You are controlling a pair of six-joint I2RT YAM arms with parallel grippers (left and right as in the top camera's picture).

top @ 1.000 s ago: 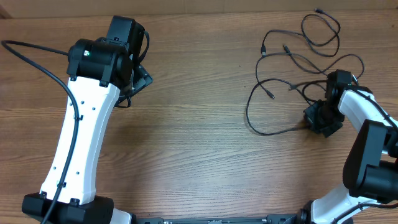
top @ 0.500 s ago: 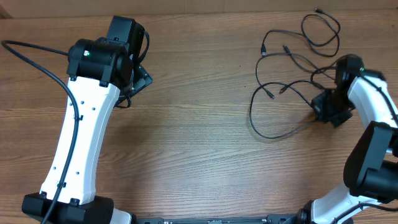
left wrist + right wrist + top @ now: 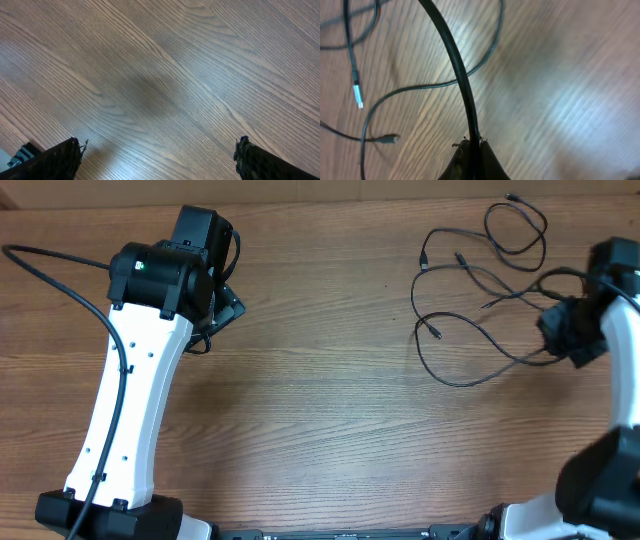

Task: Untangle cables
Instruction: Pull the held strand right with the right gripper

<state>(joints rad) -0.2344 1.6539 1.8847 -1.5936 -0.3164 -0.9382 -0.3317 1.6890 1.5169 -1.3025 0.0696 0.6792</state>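
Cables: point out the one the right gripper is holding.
The cable clamped in the shut right gripper, running up the middle of the right wrist view; the other cables lie loose on the table.

Wood-grain table [image 3: 330,430], brown; soft shadow [image 3: 150,95] just ahead of left gripper [image 3: 159,150] (glare patch [image 3: 570,95] right of right gripper [image 3: 472,147]).

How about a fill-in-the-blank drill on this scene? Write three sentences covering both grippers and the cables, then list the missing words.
1. The right gripper is ____ on a cable.
2. The left gripper is ____, with only bare table under it.
3. Overhead, the cables all lie on the table's ____ side.

Missing words: shut; open; right
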